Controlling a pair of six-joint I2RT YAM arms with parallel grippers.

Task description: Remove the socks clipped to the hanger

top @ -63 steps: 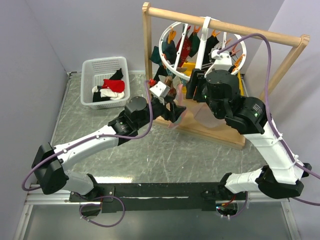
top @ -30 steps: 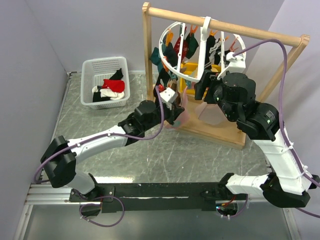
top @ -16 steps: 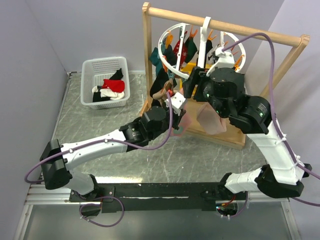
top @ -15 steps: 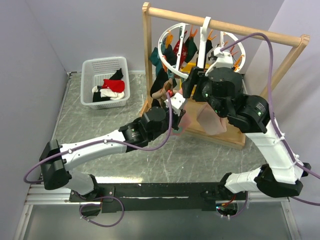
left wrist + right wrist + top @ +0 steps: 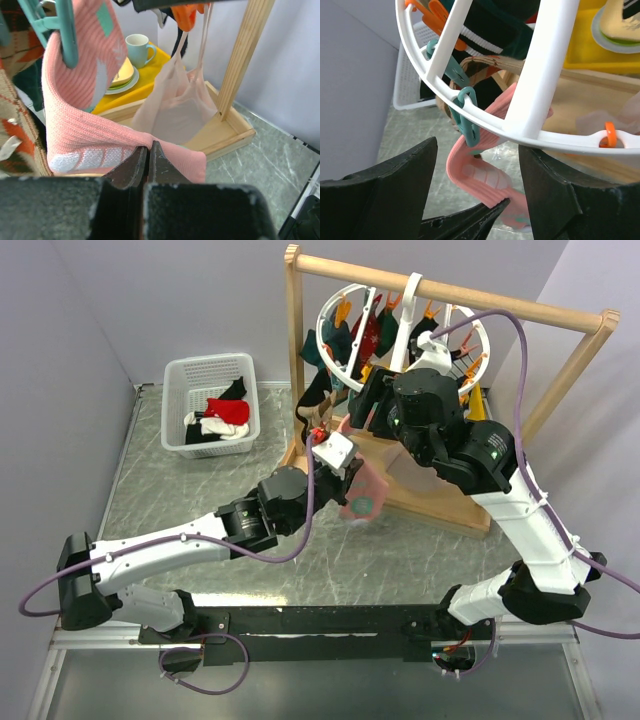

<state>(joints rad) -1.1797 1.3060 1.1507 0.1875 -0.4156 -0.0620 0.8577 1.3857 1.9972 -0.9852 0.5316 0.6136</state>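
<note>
**Item 1: pale pink ribbed sock** (image 5: 90,130). Its upper end is pinched in a teal plastic clip (image 5: 467,117). Its lower end is drawn toward 6 o'clock in the overhead view, and the sock bends just below the ring. It is not yet freed.

**Item 2: left fingers** (image 5: 131,167). Pressed together on the sock's lower fold, with fabric caught between them.

**Item 3: right fingers** (image 5: 390,190). Spread apart and gripping nothing, one on either side of the rim of the white round plastic drying hanger (image 5: 546,60), close to the teal clip. Whether they touch the rim cannot be told.

**Item 4: dark teal, red and black socks** (image 5: 335,340). Clipped around the ring, which hooks over the tall wooden frame (image 5: 450,295) at 12 o'clock on the grey marbled surface (image 5: 160,480).

**Item 5: white plastic mesh basket** (image 5: 180,375). At 10 o'clock, with several socks inside.

**Hazards, as judged**
- The ring is unbraced, so a hard pull toward 6 o'clock could swing or tilt the hanger rather than open the clip.
- A swinging ring could knock the right fingers or ride up on its hook.
- The thin fold could slip out of the left fingers, and the sock would spring back.
- A slanted pull may stretch the knit, or tug neighbouring socks loose so that they drop outside the basket.
</note>
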